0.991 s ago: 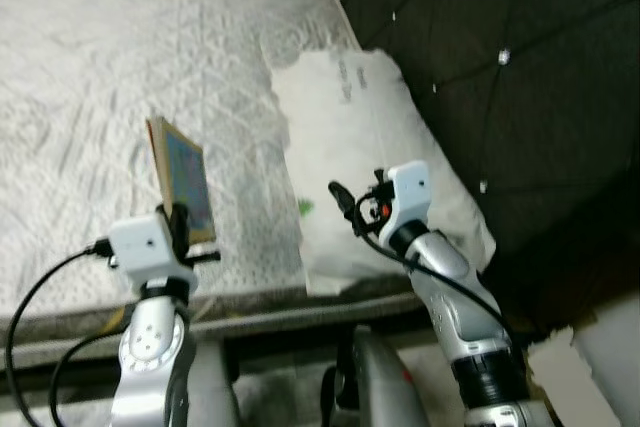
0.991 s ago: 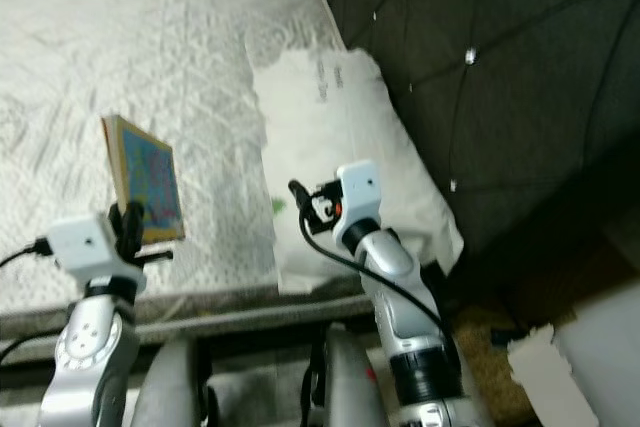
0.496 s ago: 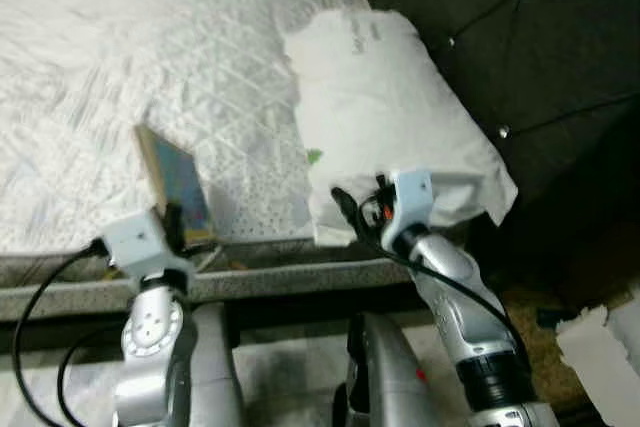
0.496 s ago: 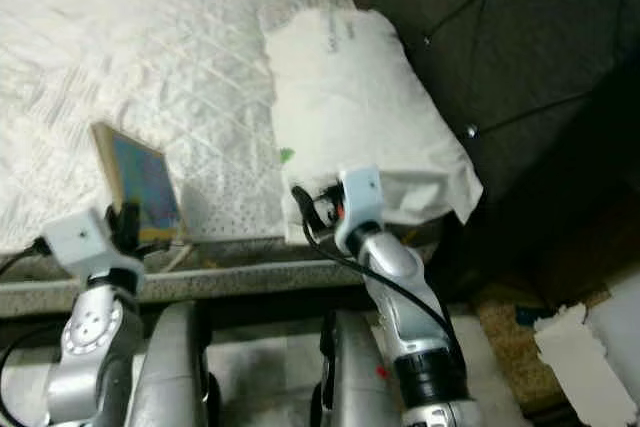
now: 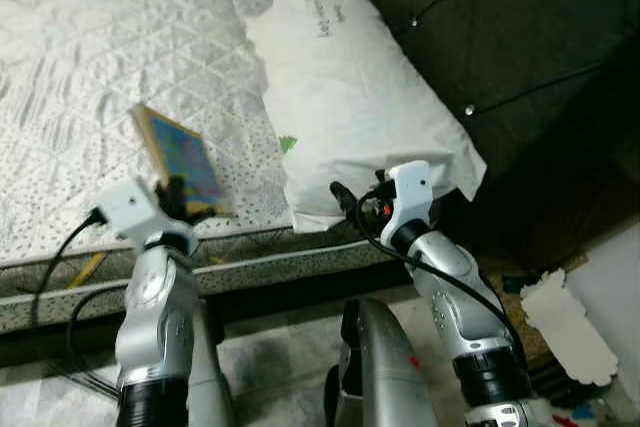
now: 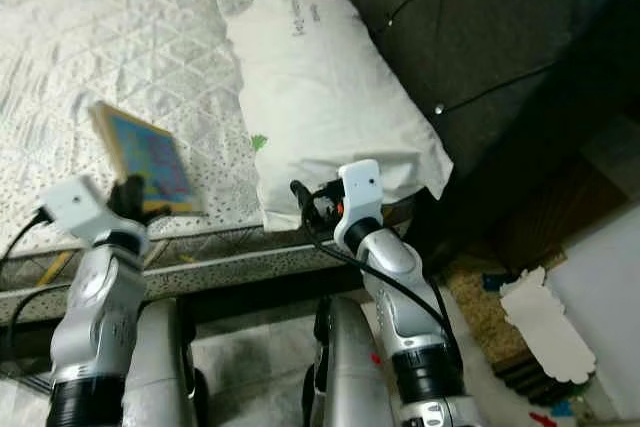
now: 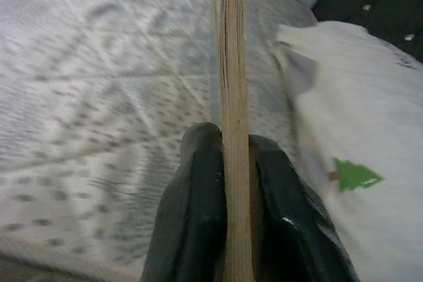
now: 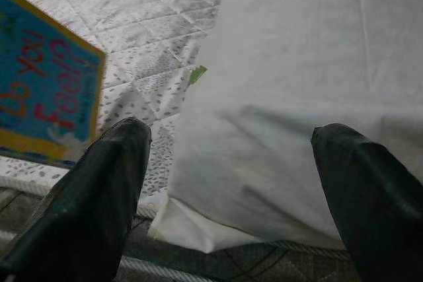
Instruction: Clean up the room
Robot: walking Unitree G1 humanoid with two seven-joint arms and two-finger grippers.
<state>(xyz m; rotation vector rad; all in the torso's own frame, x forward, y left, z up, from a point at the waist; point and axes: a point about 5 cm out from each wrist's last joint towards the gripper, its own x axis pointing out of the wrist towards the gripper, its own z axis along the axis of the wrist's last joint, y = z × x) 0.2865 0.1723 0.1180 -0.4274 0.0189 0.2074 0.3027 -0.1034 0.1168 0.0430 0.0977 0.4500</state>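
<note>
My left gripper (image 5: 178, 195) is shut on a thin book (image 5: 182, 161) with a blue cover and yellow border, held upright over the near edge of the bed (image 5: 90, 67). In the left wrist view the book (image 7: 231, 97) is edge-on, clamped between both black fingers (image 7: 198, 196). My right gripper (image 5: 345, 199) stands open near the bed's edge, just in front of a white pillow (image 5: 340, 87). The right wrist view has the pillow (image 8: 297, 97) between the spread fingers (image 8: 99, 189) and the book's cover (image 8: 39, 104) to one side.
A dark tufted headboard (image 5: 500, 37) rises to the right of the pillow. White torn paper (image 5: 560, 327) lies on the floor at the lower right. A cable and a yellow stick (image 5: 85, 269) show below the mattress edge.
The camera has shifted, so the bed and pillow sit differently in the picture. My left gripper still holds the book, now tilted more. The right gripper stays open near the pillow.
</note>
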